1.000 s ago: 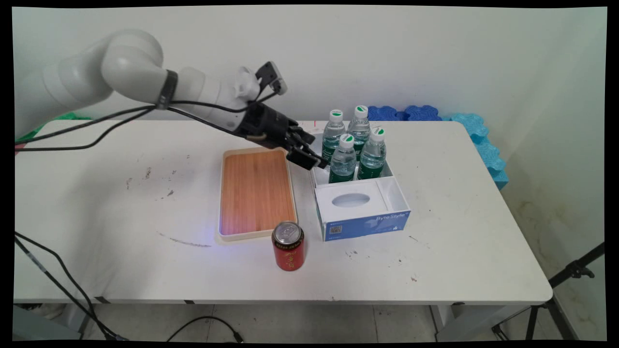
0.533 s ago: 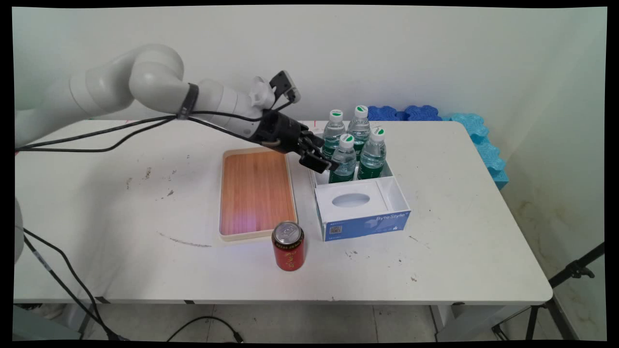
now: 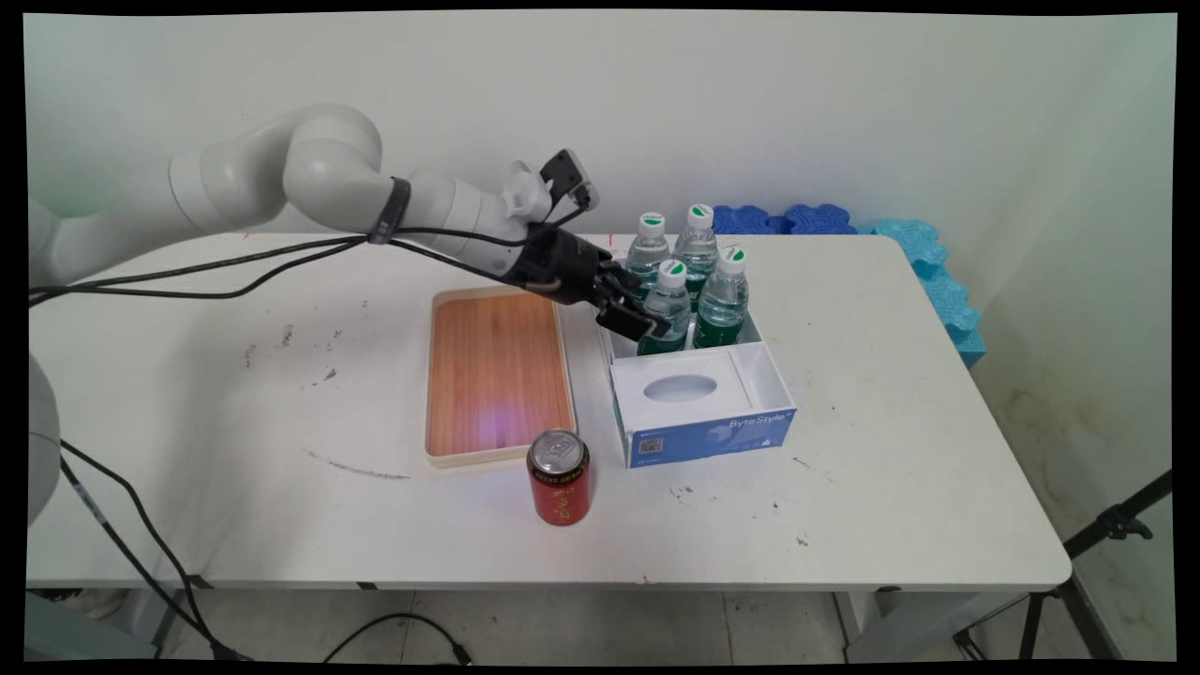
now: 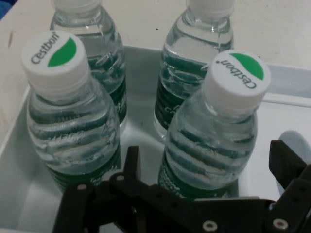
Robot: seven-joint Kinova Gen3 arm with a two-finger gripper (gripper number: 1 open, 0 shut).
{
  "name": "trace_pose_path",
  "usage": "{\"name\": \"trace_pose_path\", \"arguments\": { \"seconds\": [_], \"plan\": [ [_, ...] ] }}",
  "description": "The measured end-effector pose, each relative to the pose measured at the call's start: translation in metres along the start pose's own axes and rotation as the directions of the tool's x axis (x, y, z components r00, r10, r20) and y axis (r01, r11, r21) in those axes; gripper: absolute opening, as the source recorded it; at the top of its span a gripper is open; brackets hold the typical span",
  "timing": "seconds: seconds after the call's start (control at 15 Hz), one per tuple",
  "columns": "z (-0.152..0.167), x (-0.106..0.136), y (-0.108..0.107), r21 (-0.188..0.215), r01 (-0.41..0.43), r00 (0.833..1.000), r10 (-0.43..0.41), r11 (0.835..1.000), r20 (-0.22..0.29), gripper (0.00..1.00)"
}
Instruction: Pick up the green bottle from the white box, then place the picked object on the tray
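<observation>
Four water bottles with white and green caps stand in the back half of a white box. My gripper reaches in from the left, low over the box's left wall, and stands open. In the hand view the gripper has its fingers on either side of the front-left bottle, the left finger and the right finger both apart from it. That same bottle is right at the fingertips in the main view. The back-left bottle stands just to the side.
The box's blue front reads ByteStyle, and its near half has a white insert with an oval hole. A wooden tray lies left of the box. A red can stands near the tray's front corner. Blue foam pieces lie at the back right.
The arm has reached further right and slightly down, bringing the open gripper from the box's left wall up around the front-left bottle. Nothing on the table has moved.
</observation>
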Motion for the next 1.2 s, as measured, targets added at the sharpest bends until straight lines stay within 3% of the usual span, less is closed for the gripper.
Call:
{"name": "trace_pose_path", "arguments": {
  "seconds": [0.13,0.2,0.87,1.2],
  "plan": [
    [0.004,0.0,-0.001,0.0,-0.002,1.0,0.002,1.0,-0.003,1.0],
    [0.006,0.0,-0.001,0.0,-0.003,1.0,0.003,1.0,-0.004,0.0],
    [0.014,0.002,-0.002,0.002,-0.022,1.0,0.022,1.0,-0.013,0.0],
    [-0.008,0.012,0.0,0.006,-0.026,0.999,0.026,1.0,-0.035,0.0]
  ]
}}
